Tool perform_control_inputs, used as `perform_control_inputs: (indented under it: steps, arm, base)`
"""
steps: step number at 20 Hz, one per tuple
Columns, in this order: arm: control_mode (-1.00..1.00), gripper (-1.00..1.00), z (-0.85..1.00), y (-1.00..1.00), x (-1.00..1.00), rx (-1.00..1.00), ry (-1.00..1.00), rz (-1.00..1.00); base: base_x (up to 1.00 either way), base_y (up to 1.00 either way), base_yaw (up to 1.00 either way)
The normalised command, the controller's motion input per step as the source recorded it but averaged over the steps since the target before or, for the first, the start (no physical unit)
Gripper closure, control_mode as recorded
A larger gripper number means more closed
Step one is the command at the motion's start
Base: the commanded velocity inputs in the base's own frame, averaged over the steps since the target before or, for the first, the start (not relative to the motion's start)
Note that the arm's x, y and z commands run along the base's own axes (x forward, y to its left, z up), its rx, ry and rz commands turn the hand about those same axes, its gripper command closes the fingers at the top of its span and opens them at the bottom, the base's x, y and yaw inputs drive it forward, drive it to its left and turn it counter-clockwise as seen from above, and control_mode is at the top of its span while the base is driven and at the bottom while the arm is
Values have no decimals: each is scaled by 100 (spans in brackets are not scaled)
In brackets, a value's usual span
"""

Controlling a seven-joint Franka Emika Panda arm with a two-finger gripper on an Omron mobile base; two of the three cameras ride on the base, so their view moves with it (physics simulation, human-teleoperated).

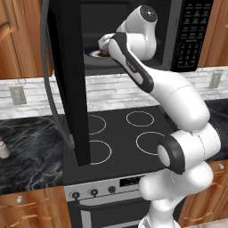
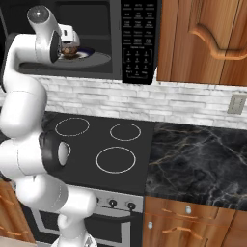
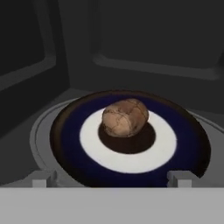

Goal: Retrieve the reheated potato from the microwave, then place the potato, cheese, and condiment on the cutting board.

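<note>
The microwave hangs over the stove with its door swung wide to the left. Inside, the brown lumpy potato rests on a blue plate with a white middle, on the turntable. My gripper reaches into the cavity and is open. Its two fingertips stand wide apart, just short of the potato and not touching it. From the right base view the hand sits just above the potato. The cheese and cutting board are out of view. A small pale bottle could be the condiment; I cannot tell.
Below the microwave is a black stovetop with ring burners. Dark marble counters flank it. The open door hangs over the left burners. Wooden cabinets stand right of the microwave, and a brick backsplash runs behind.
</note>
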Motion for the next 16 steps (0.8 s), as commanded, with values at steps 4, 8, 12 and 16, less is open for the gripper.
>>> perform_control_inputs:
  steps: [4, 8, 12, 16]
  arm:
    - [-100, -100, -5, 3, 43, -4, 1, -3]
    - [-100, -100, 0, 0, 46, 0, 5, -2]
    - [-100, -100, -2, 3, 25, 0, 14, -2]
    - [-100, -100, -3, 6, 27, 0, 10, -1]
  base:
    - [0, 0, 0]
    - [0, 0, 0]
    - [0, 0, 0]
    - [0, 0, 0]
